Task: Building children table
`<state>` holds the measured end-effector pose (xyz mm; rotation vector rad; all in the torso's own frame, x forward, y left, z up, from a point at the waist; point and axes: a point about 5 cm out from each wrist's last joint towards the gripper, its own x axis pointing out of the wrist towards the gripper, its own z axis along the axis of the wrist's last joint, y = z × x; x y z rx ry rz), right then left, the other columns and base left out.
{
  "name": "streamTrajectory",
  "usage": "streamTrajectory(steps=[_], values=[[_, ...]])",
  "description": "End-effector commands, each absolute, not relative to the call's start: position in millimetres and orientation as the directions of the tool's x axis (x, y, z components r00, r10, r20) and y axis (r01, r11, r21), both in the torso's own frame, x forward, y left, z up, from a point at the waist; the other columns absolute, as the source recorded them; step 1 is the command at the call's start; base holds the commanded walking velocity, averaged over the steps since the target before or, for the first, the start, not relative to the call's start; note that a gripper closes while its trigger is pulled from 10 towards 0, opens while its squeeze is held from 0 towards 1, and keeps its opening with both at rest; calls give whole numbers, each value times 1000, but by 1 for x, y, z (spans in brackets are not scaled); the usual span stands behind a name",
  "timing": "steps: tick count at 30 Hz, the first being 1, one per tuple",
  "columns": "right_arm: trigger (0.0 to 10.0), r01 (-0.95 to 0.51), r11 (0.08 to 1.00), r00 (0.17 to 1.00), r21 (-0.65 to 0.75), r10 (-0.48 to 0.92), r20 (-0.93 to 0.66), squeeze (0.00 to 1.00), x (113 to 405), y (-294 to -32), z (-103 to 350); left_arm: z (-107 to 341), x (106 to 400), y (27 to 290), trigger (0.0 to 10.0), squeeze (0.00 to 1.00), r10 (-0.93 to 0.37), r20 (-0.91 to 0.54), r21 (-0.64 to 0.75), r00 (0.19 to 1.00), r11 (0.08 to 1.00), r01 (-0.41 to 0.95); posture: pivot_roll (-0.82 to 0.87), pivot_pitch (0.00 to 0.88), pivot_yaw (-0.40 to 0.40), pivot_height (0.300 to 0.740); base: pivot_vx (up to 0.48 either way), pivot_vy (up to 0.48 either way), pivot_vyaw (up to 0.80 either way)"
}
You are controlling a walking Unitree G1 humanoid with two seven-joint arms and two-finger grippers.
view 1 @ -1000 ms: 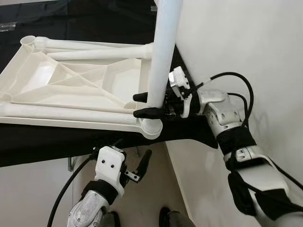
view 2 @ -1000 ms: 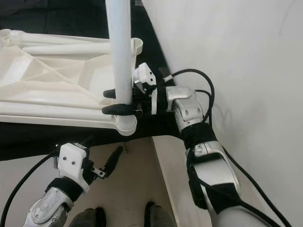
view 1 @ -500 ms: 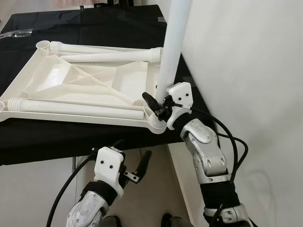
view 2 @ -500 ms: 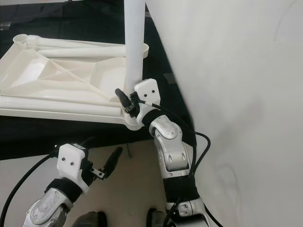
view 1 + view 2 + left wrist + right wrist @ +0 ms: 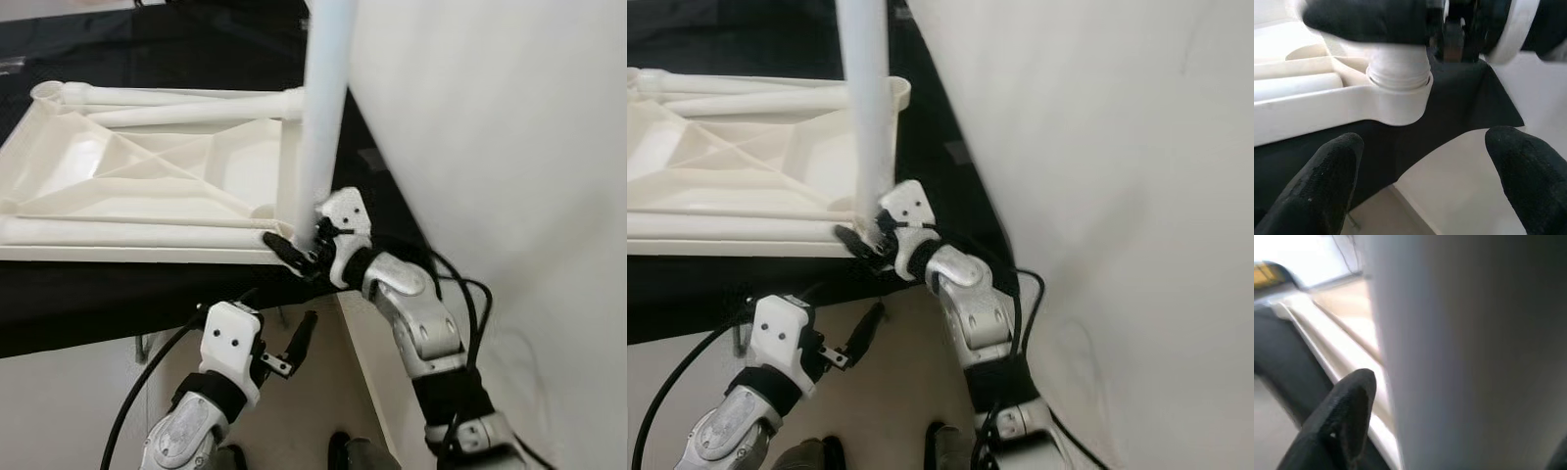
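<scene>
Left eye view shows the white table top [image 5: 147, 181] lying upside down on a black cloth-covered surface [image 5: 98, 294], its near right corner reaching the edge of that surface, close to a white wall [image 5: 509, 147]. One white leg [image 5: 321, 117] stands upright in the corner socket [image 5: 1398, 95] there, and the right gripper [image 5: 304, 253] has its two black fingers open round the leg's base, just above the socket collar; in the right wrist view the leg fills most of the frame with one black finger [image 5: 1344, 416] standing clear of it. Other legs [image 5: 176, 98] lie flat across the underside of the top, not yet fitted. The left gripper [image 5: 284, 343] hangs below the edge of the surface with its fingers spread wide and nothing between them, looking across at the socket from the front. The main risk, as I judge it, is that the leg is not fully seated: the threaded collar can be seen above the socket rim in the left wrist view, so while the right gripper is open or if it twists off-axis the tall leg could lean and topple, or cross-thread. Because the gripper sits so low on a long leg, any sideways push is poorly resisted. Hard turning could also drag the light top off the corner of the surface, since nothing holds it down
</scene>
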<state>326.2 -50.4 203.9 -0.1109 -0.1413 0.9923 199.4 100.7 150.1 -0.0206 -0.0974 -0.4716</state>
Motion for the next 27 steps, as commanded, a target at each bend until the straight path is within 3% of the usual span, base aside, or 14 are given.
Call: streamTrajectory(steps=[1, 5, 14, 15, 16, 17, 27], values=[[10000, -929, 266, 266, -257, 963, 37, 0, 322, -44, 211, 145, 197, 100, 10000, 0, -450, 76, -10, 890, 892, 452, 95, 241, -63, 740, 0, 0, 0], [10000, -963, 103, 118, -249, 992, -49, 0, 329, -56, 215, 145, 197, 99, 10000, 0, -443, 77, -14, 893, 895, 446, 105, 245, -67, 740, 0, 0, 0], [10000, -967, 31, 62, -252, 991, -118, 0, 347, -70, 232, 144, 196, 99, 10000, 0, -436, 78, -13, 897, 899, 438, 117, 254, -74, 740, 0, 0, 0], [8667, -966, 42, 73, -257, 991, -112, 0, 350, -70, 235, 144, 195, 99, 10000, 0, -435, 78, -13, 897, 899, 437, 117, 256, -75, 740, 0, 0, 0], [8667, -966, 42, 73, -257, 991, -112, 0, 350, -70, 235, 144, 195, 99, 10000, 0, -435, 78, -13, 897, 899, 437, 117, 256, -75, 740, 0, 0, 0], [0, -965, 27, 57, -261, 993, -107, 0, 354, -72, 236, 145, 195, 98, 10000, 0, -434, 79, -13, 898, 900, 436, 120, 258, -75, 740, 0, 0, 0], [0, -974, 18, 32, -225, 998, -58, 0, 353, -76, 229, 145, 194, 97, 10000, 0, -433, 80, -22, 898, 900, 436, 100, 268, -72, 740, 0, 0, 0]])
